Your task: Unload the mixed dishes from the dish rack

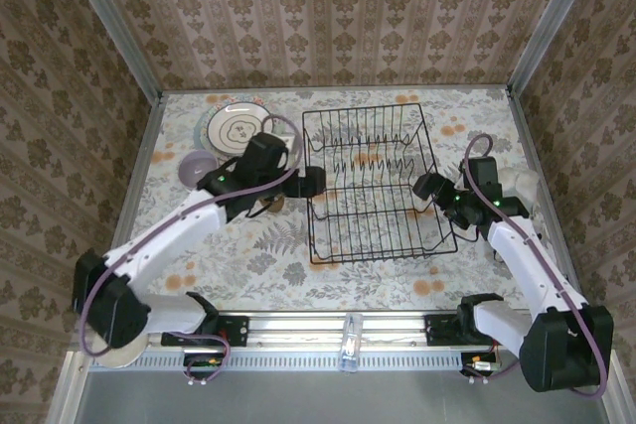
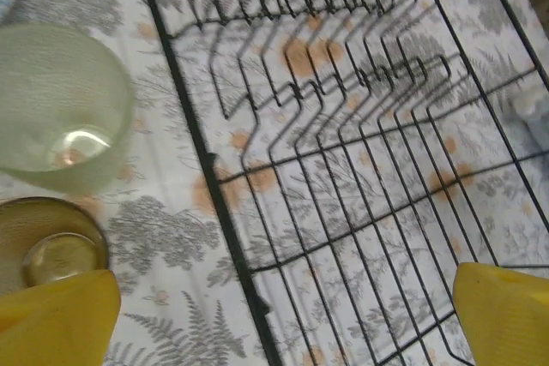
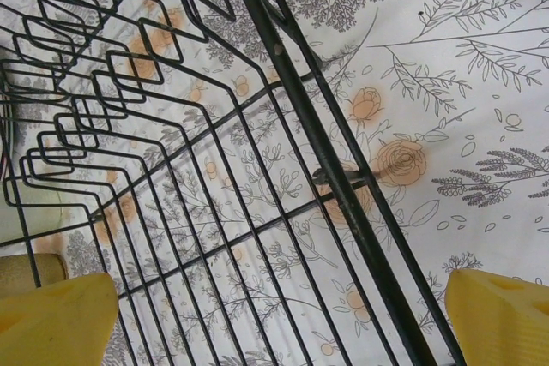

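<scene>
The black wire dish rack (image 1: 383, 256) stands mid-table with nothing between its tines. My left gripper (image 1: 308, 183) hovers open at its left rim (image 2: 206, 160), yellow fingers (image 2: 60, 319) wide apart and nothing between them. Just left of that rim stand a pale-green cup (image 2: 60, 109) and an amber-brown cup (image 2: 51, 242). My right gripper (image 1: 427, 186) is open over the rack's right rim (image 3: 317, 126), holding nothing. A stack of white plates (image 1: 237, 126) with a patterned top one lies at the back left, a lilac bowl (image 1: 196, 166) beside it.
A pale crumpled cloth lies at the right edge, partly behind my right arm. Patterned walls close in the table on three sides. Bare floral cloth lies in front of the rack, towards the arm bases.
</scene>
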Controlling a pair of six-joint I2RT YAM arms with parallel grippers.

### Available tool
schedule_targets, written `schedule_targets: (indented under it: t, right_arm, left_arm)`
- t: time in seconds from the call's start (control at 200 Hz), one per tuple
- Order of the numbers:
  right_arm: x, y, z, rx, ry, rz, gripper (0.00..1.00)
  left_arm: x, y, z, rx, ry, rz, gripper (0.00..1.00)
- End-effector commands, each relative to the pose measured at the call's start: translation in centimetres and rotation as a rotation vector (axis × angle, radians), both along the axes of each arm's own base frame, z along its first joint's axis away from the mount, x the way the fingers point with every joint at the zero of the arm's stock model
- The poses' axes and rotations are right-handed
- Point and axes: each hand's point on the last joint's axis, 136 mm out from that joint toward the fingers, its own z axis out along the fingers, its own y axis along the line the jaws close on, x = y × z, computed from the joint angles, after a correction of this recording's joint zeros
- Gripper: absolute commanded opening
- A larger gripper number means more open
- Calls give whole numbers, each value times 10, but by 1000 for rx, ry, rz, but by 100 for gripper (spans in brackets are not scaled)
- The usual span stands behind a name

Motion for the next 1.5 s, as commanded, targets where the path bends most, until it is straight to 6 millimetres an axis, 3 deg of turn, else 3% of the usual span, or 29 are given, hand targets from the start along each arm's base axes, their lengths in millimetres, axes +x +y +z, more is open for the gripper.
schedule_targets:
  t: [0.0,0.22,0.47,0.675,0.855,1.03,1.215,1.495]
  right_arm:
    - [-8,-7,-5,-18,16,-33,99]
    - [-9,-5,4,-16,-34,-9,100]
    - [-17,-2,43,15,-248,-10,100]
    - [-28,-12,42,-23,-241,-51,100]
    - [-40,-35,68,-97,-347,-156,100]
    - [-55,-61,81,-216,-347,-253,100]
    - [-57,-66,88,-257,-398,-255,100]
    - [-45,-67,93,-299,-528,-237,100]
  left_arm:
    - [4,24,5,-30,-69,78,100]
    - [-6,75,8,-15,-165,192,100]
    - [-36,140,36,89,-354,287,100]
    - [-55,179,32,230,-396,363,100]
    - [-51,192,25,291,-427,414,100]
    - [-40,208,17,330,-480,514,100]
    - [-23,218,8,361,-538,580,100]
    - [10,228,-28,359,-474,564,100]
